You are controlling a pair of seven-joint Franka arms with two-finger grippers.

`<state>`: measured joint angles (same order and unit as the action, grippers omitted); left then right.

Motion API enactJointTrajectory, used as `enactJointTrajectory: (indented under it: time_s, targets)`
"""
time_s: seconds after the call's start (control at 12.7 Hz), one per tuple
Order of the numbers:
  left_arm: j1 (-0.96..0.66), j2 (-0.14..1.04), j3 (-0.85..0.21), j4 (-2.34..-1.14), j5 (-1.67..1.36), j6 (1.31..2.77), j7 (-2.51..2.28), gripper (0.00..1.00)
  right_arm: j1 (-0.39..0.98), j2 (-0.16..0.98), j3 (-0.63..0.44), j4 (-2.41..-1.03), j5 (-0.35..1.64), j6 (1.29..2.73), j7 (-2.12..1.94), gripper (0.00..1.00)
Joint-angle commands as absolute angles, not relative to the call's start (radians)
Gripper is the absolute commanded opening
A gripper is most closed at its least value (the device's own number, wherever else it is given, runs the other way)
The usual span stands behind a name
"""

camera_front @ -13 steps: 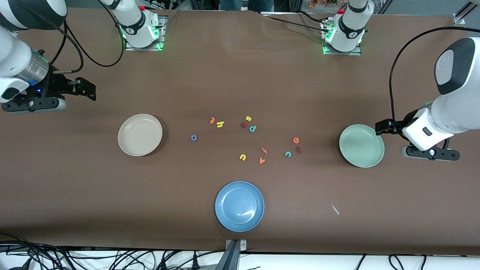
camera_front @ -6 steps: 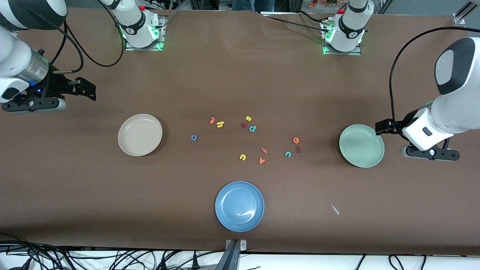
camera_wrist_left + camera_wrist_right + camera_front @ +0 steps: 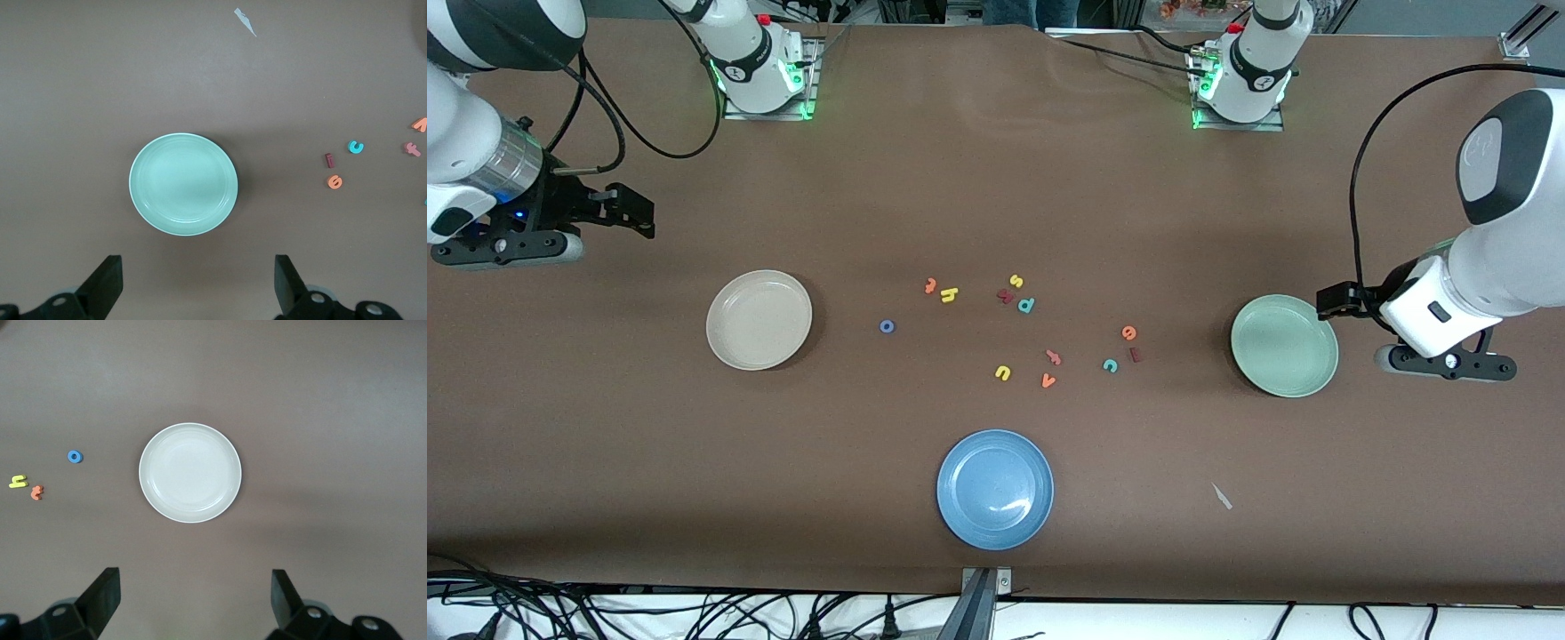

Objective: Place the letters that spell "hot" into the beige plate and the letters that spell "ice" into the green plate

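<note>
The beige plate (image 3: 759, 319) lay bare toward the right arm's end of the tabletop (image 3: 996, 178), and the green plate (image 3: 1284, 345) lay bare toward the left arm's end. A blue plate (image 3: 995, 489), nearest the front camera, also held nothing. Between the two plates sat the loose letters: orange t (image 3: 930, 285), yellow h (image 3: 949, 295), blue o (image 3: 887, 326), orange e (image 3: 1128, 332), dark red i (image 3: 1135, 355) and teal c (image 3: 1110, 364). The right gripper (image 3: 193, 600) and left gripper (image 3: 198, 283) waited with fingers spread wide, grasping nothing.
</note>
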<state>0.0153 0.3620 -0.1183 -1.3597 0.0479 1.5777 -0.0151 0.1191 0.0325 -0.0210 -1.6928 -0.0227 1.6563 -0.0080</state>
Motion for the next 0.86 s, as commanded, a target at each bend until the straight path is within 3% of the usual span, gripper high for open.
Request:
enactJointTrajectory:
  time_s: [0.0,0.79]
  targets:
    - [0.015,0.353,-0.120,-1.364,0.071,1.568,0.002,1.00,0.121,0.041,-0.020,-1.667,-0.037,1.631,-0.020,1.00]
    - [0.009,0.356,-0.120,-1.365,0.067,1.568,-0.002,1.00,0.121,0.041,-0.020,-1.669,-0.035,1.631,-0.034,1.00]
